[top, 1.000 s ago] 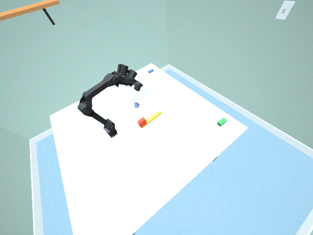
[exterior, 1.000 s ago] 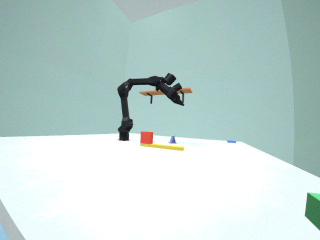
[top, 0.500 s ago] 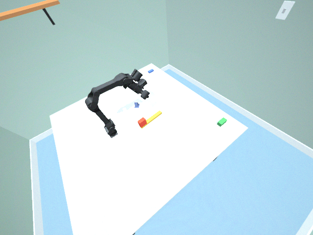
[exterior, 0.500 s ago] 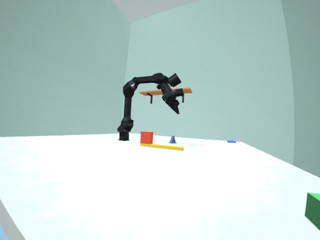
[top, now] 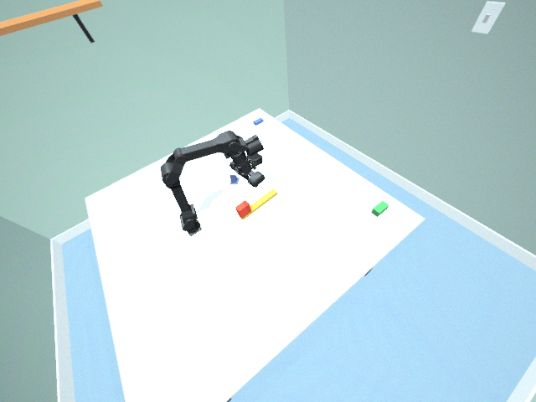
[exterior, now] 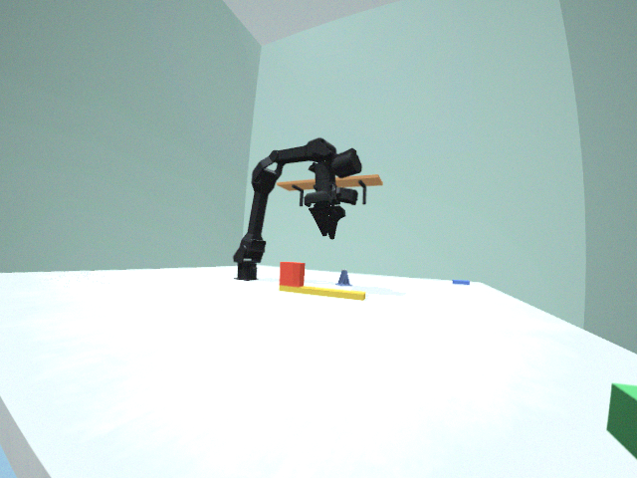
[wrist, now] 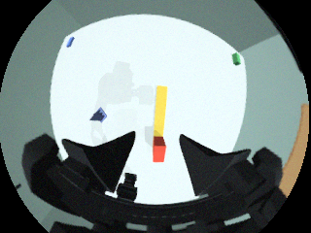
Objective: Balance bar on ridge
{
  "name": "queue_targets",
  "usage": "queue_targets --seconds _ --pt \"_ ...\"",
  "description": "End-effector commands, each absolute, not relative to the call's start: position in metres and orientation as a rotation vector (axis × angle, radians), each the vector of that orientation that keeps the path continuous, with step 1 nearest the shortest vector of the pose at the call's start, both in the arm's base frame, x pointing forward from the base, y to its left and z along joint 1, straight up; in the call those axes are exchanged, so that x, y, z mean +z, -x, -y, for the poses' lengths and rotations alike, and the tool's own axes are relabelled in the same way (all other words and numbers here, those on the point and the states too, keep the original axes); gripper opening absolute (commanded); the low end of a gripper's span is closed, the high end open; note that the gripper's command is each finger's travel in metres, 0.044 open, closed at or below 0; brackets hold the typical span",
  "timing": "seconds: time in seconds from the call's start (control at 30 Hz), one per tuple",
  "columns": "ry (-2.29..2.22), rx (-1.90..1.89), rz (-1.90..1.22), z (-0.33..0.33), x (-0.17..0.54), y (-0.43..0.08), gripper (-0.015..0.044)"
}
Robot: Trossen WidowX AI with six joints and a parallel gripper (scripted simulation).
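The claw point(exterior: 328, 237) point(wrist: 157, 135) hung spread above the desk point(top: 242, 280) point(exterior: 257, 370) point(wrist: 194, 73), nothing between its fingers. Below it the yellow bar point(top: 264, 200) point(exterior: 328, 293) point(wrist: 160, 109) lay on the desk, a red block point(top: 243, 209) point(exterior: 292, 274) point(wrist: 158, 149) on one end. The small blue ridge point(top: 234, 179) point(exterior: 343, 278) point(wrist: 99, 115) stood apart from the bar; a green block point(top: 379, 208) point(exterior: 625, 416) point(wrist: 236, 59) sat farther off.

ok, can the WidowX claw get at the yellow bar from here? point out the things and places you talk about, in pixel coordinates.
Likely yes: the open claw point(top: 255, 173) point(exterior: 327, 236) point(wrist: 157, 135) hangs above the yellow bar point(top: 263, 200) point(exterior: 334, 293) point(wrist: 160, 109), its far end uncovered. The red block point(top: 243, 209) point(exterior: 292, 274) point(wrist: 159, 150) sits on the other end, so gripping there looks awkward.
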State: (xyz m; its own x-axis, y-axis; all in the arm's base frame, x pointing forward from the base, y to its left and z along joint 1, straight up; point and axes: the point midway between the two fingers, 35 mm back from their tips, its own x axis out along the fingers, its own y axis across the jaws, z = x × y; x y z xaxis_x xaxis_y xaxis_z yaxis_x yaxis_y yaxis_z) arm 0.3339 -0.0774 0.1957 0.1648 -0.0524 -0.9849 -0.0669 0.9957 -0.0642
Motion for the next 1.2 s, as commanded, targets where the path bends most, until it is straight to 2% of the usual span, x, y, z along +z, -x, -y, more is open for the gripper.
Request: queue_targets --seconds 0.0,0.33,0.83,1.17 --pt "0.074 0.034 -1.502 0.094 0.187 -0.322 0.0315" --pt "0.062 0.043 -1.536 0.1 0.174 -0.32 0.0315" --pt "0.062 0.043 -1.536 0.101 0.078 -0.321 0.0315" --pt "0.062 0.043 -1.536 0.101 0.073 -0.321 0.0315"
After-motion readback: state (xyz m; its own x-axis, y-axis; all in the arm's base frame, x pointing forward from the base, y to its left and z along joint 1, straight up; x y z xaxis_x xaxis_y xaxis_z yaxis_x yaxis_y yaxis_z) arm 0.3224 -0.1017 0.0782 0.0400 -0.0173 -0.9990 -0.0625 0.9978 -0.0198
